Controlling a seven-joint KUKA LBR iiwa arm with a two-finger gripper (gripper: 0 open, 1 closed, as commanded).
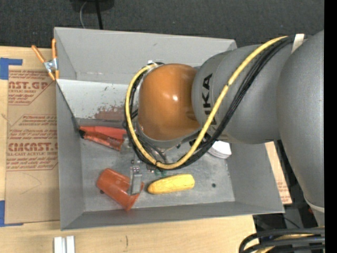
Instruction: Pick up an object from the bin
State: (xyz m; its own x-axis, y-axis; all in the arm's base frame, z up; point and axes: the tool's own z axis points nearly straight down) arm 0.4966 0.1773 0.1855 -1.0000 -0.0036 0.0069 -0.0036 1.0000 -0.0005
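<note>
My gripper (137, 179) reaches down from under the arm's orange dome at the bin's front middle. Its tip sits at the right end of an orange-red plastic piece (114, 185), which lies tilted on the bin floor at the front left; I cannot tell whether they touch. A yellow corn cob (171, 183) lies just to the right of the gripper, lengthwise along the front wall. A red-handled tool (102, 135) lies to the left behind the gripper, partly hidden under the dome.
A white round thing (221, 149) peeks out from under the arm at the right side of the bin. The arm and its dome cover the middle and back of the bin floor.
</note>
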